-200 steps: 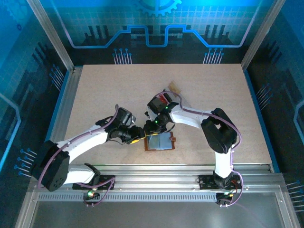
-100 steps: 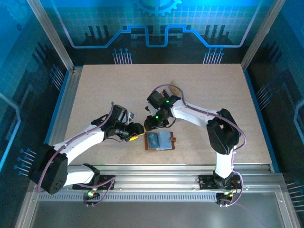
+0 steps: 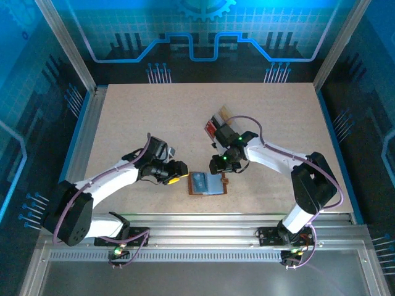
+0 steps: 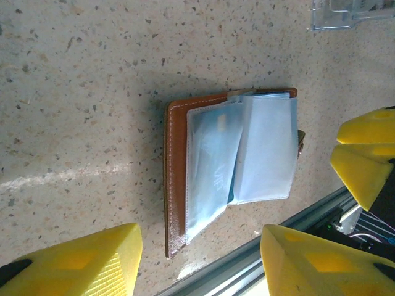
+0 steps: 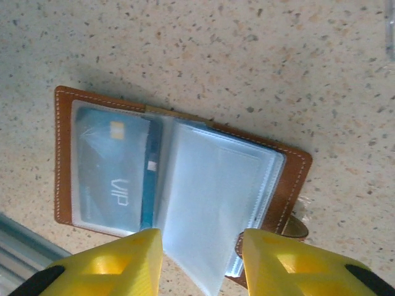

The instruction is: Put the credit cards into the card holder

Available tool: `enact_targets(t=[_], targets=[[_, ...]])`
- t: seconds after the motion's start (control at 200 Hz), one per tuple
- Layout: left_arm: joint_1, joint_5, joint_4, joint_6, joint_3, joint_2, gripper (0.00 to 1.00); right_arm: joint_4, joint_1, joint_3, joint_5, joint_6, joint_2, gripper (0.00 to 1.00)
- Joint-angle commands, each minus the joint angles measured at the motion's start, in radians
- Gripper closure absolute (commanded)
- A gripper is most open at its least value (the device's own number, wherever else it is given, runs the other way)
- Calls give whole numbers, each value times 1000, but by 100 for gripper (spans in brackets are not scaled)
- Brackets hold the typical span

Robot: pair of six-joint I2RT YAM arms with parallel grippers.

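Note:
The card holder (image 3: pixel 207 184) lies open near the table's front edge, brown leather (image 4: pixel 175 160) with pale clear pockets. A blue credit card (image 5: pixel 110 169) marked VIP sits inside its left pocket, also seen through the plastic (image 4: pixel 213 151). My right gripper (image 5: pixel 200 262) hovers over the holder's (image 5: pixel 291 179) right half. Its jaws are apart, with a loose pocket leaf between them, unpinched. From above it (image 3: pixel 218 167) sits at the holder's upper right corner. My left gripper (image 4: pixel 197 265) is open and empty, just left of the holder (image 3: pixel 176 174).
A clear plastic tray (image 3: pixel 217 126) with red and tan cards stands behind the right gripper, and its corner (image 4: pixel 345 13) shows in the left wrist view. The aluminium rail (image 4: pixel 296 223) runs along the table's near edge, close to the holder. Bare tabletop lies to the left and far side.
Both grippers were close together at the holder's upper left corner. The right gripper has moved right along its far edge. The left has stayed almost in place and widened.

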State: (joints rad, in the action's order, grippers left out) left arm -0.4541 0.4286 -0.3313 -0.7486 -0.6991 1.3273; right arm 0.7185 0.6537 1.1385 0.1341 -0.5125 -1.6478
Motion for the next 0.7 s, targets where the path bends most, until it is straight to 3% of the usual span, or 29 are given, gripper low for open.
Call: enact_targets(t=[0.0,0.22,0.695], targets=[[6,35,19,29,1,32,46,37,-1,-1,-33,-12,-24,59],[6,45,41,38,-5,89,46,-15,9,-119,25,-77,73,45],[3,64,86,29,-4,144,48,-118,61,-117,145,-104,-17,44]])
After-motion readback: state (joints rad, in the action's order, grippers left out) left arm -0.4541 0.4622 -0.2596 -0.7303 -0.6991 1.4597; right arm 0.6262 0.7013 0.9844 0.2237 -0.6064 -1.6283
